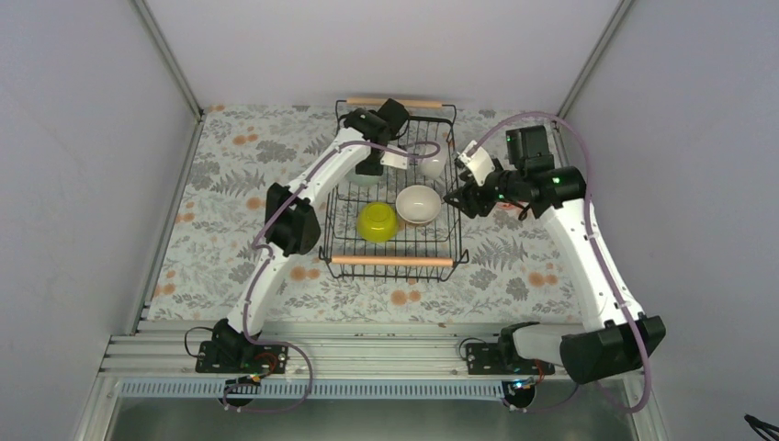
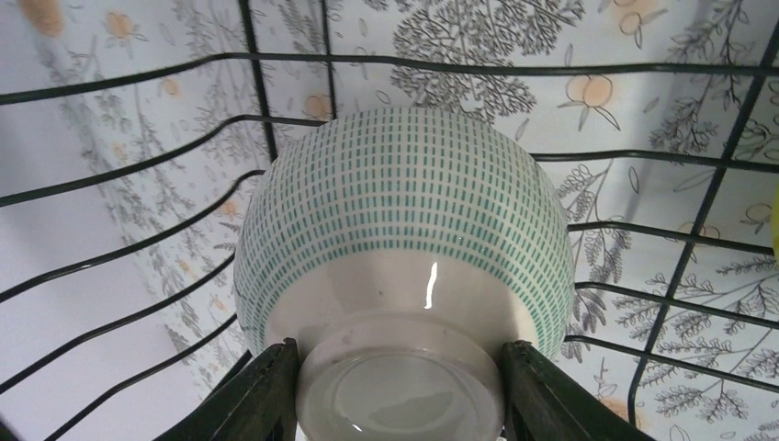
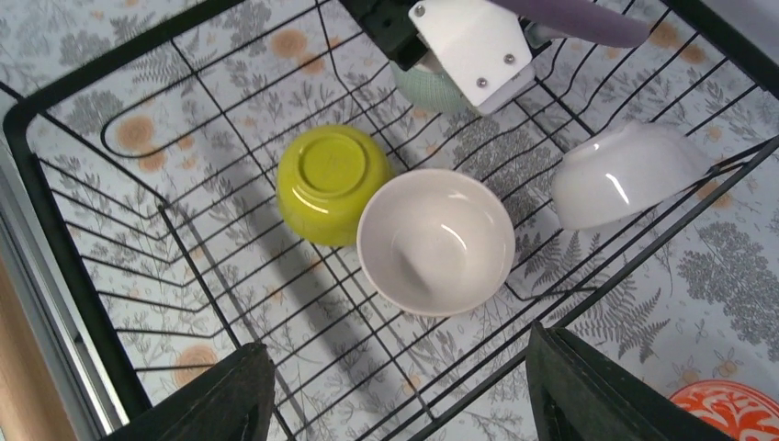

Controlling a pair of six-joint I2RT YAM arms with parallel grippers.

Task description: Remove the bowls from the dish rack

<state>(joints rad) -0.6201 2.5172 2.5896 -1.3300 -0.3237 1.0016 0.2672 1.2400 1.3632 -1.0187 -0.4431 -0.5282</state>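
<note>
The black wire dish rack [image 1: 392, 262] with two wooden bar handles stands mid-table. In it are an upturned yellow-green bowl [image 1: 378, 221], an upright white bowl [image 1: 418, 204] and a tilted white bowl [image 1: 432, 163] against the right wall. My left gripper [image 1: 369, 170] is at the rack's back left. In its wrist view the fingers [image 2: 266, 395] clamp both sides of the foot of a green-dashed white bowl [image 2: 404, 211]. My right gripper [image 3: 400, 386] is open and empty, hovering over the rack's right rim near the upright white bowl [image 3: 436, 241].
The rack's wire walls [image 2: 119, 184] enclose the green-dashed bowl closely. An orange-red patterned item [image 3: 726, 409] lies on the floral cloth just outside the rack's right side. Grey walls bound the table on three sides.
</note>
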